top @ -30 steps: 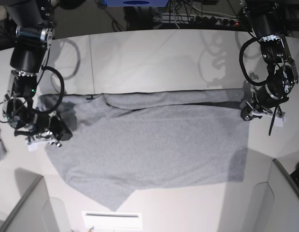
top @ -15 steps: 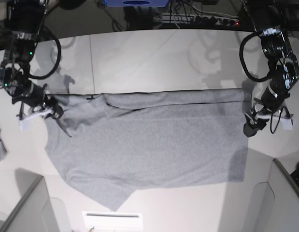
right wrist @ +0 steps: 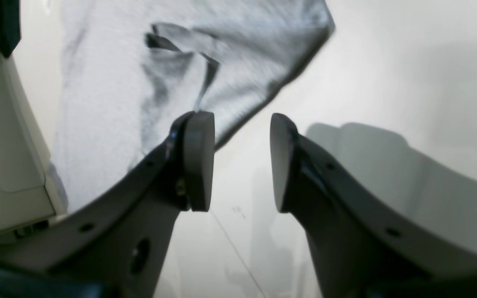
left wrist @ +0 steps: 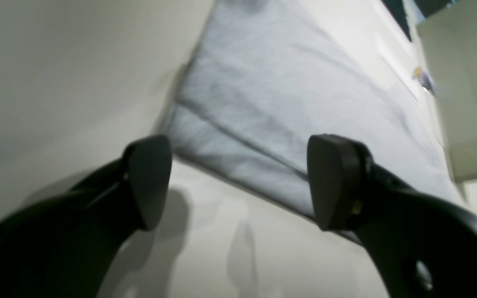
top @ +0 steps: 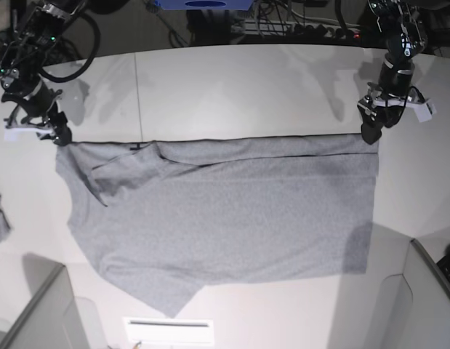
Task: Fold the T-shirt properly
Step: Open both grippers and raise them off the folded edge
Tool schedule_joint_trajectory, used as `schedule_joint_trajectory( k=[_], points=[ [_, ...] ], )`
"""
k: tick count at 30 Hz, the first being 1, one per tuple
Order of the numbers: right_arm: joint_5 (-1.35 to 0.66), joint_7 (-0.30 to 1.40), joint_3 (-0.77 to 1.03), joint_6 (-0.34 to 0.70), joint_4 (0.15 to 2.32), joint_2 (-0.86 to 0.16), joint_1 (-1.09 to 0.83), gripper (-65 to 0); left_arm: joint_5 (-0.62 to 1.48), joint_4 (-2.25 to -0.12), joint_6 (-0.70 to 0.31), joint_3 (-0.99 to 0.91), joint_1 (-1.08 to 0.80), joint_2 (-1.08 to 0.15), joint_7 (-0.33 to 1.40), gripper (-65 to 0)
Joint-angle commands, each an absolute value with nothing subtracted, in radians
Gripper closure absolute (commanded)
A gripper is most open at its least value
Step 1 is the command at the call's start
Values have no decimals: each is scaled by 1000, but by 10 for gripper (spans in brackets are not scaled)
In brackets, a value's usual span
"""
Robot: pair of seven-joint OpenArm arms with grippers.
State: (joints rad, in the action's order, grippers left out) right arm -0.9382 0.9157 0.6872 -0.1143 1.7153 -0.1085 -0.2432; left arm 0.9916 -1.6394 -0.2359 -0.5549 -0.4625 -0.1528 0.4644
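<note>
On my left gripper (left wrist: pixel 238 182) the two black jaws stand spread wide with nothing between them, poised over the far right corner of the T-shirt (top: pixel 225 218). My right gripper (right wrist: pixel 242 161) has its jaws parted too, a narrower gap, bare table (top: pixel 232 87) showing through it, beside the shirt's far left corner. The T-shirt lies flat across the middle of the pale table: heather-grey, plain side up, doubled over along a straight far edge. A rumpled, creased sleeve sits at its left end, and the near left edge slants down to a point.
</note>
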Motion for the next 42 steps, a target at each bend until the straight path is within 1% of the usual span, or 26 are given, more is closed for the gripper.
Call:
schedule_joint_trajectory(
  k=[1,3,4,8,11,15,24,29,36,42],
  points=[
    [-951,901,694,-104,1712,-124,-234,-221,1006,-1635,-252,-561,-447,-153,450,-492],
    [-951,901,694,-104,1678,-124,-231,-221,1006,-1603,-252,-561,-429,-145,446,-481],
    [-951,895,694,-104,1664,-124,-231,-221,1007,-1592,-252,-561,-420,-145,446,-459],
    [-951,819,694,-102,1618,-124,-240,-222,1009,-1544,-252,-561,-384,-137,447,-334],
    [-951,806,694,-102,1587,-125,-239,-222,1009,-1494,-252,-572,-360,-130,449,-298],
    [-951,806,694,-102,1583,-127,-237,-222,1010,-1442,-252,-625,-332,-119,452,-301],
    [-951,806,685,-102,1583,-125,-232,-222,1009,-1417,-252,-613,-294,-120,455,-301],
    [-951,805,685,-102,1583,-128,-231,-222,1007,-1360,-252,-622,-242,-122,549,-301],
    [-951,803,693,-102,1580,-131,-216,-222,1006,-1336,-252,-619,-231,-122,556,-291],
    [-951,802,693,-102,1478,-133,-151,-222,1006,-1336,-252,-622,-236,-124,556,-291]
  ],
)
